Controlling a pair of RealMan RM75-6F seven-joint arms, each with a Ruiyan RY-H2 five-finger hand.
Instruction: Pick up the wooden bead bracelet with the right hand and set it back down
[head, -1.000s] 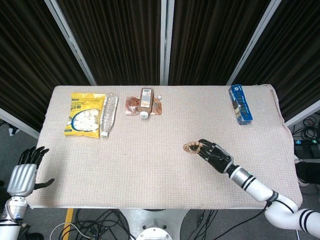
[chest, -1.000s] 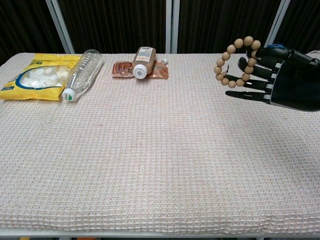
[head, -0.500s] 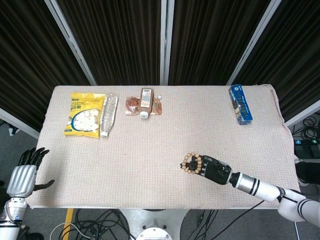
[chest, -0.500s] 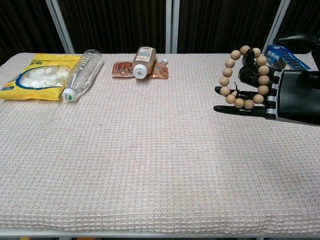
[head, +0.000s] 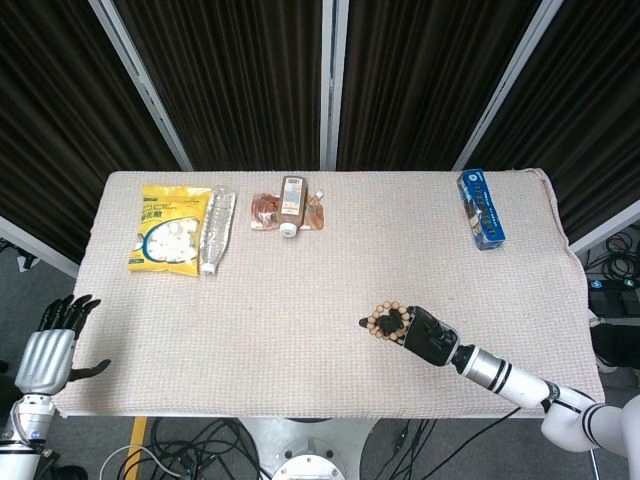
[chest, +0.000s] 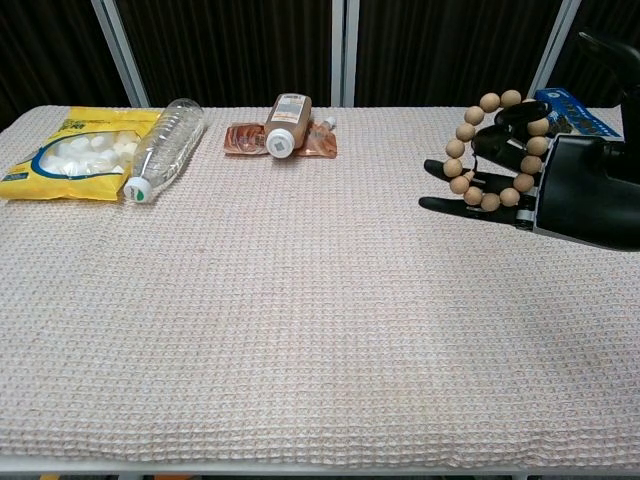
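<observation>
The wooden bead bracelet (chest: 492, 150) is a loop of tan round beads. It hangs around the fingers of my black right hand (chest: 560, 180), lifted above the table at the right. In the head view the bracelet (head: 385, 320) shows at the front right of the table, with the right hand (head: 425, 335) just to the right of it. My silver left hand (head: 48, 350) hangs off the table's front left corner, fingers apart and holding nothing.
A yellow snack bag (head: 168, 228) and a clear plastic bottle (head: 214, 230) lie at the back left. A brown bottle on a pouch (head: 290, 205) lies at the back middle. A blue box (head: 480, 208) sits at the back right. The beige woven cloth (chest: 300, 300) covers the table.
The right hand carrying the bracelet moved toward the table's front edge, then shifted slightly; the bracelet stays on its fingers. The left hand has not moved.
</observation>
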